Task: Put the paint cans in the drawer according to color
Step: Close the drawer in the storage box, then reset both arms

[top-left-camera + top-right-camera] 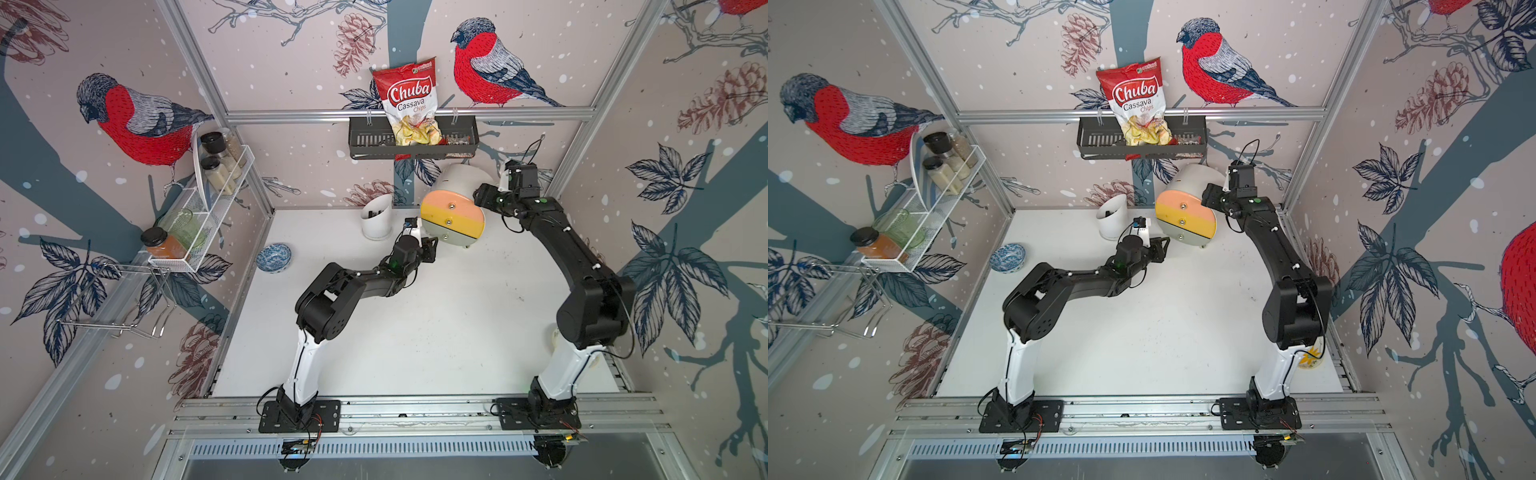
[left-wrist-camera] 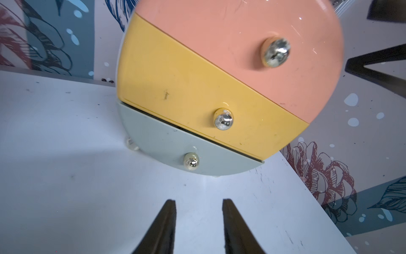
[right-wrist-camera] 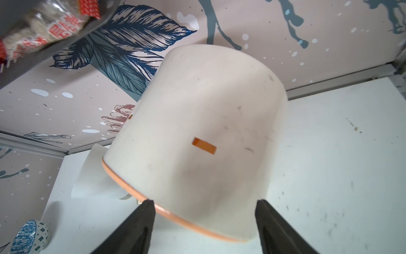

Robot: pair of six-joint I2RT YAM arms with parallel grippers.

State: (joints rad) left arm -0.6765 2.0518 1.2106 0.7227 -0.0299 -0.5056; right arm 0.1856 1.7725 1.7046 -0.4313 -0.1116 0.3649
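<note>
The drawer (image 1: 451,216) is a white barrel-shaped chest with peach, yellow and grey-green fronts, standing at the back of the table in both top views. In the left wrist view a thin dark gap runs between the grey-green front (image 2: 158,140) and the yellow one. My left gripper (image 2: 198,201) is open and empty, a short way in front of the lowest knob (image 2: 191,162). My right gripper (image 3: 205,201) spans the chest's white body (image 3: 208,110) near its peach rim, with a finger against each side. The paint cans are out of view.
A white slant-topped holder cup (image 1: 376,222) stands just left of the chest. A blue patterned bowl (image 1: 273,257) sits by the left wall. A black wall basket (image 1: 365,143) holds a chips bag. A wire rack (image 1: 245,166) with jars hangs on the left.
</note>
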